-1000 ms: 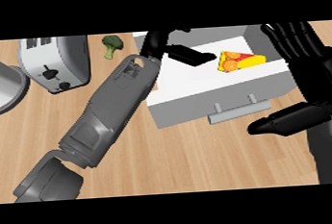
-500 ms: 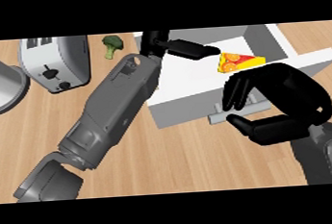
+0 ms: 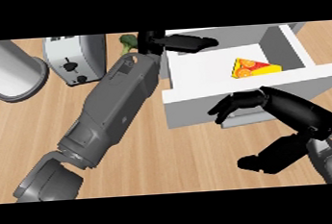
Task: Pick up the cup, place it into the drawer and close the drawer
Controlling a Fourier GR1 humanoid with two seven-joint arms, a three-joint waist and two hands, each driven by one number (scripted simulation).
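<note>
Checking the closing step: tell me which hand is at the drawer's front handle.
The right hand, fingers curled by the handle on the drawer front. The left hand reaches over the drawer's far edge instead.

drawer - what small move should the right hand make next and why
Probably push the drawer front inward. It stands open with a pizza slice already inside, and the right hand is curled at the handle. The left hand should first clear the back edge.

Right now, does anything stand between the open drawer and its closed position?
Yes: the left robot hand lies across the open drawer's far left corner, above its inside. The right robot hand is at the drawer's front.
</note>
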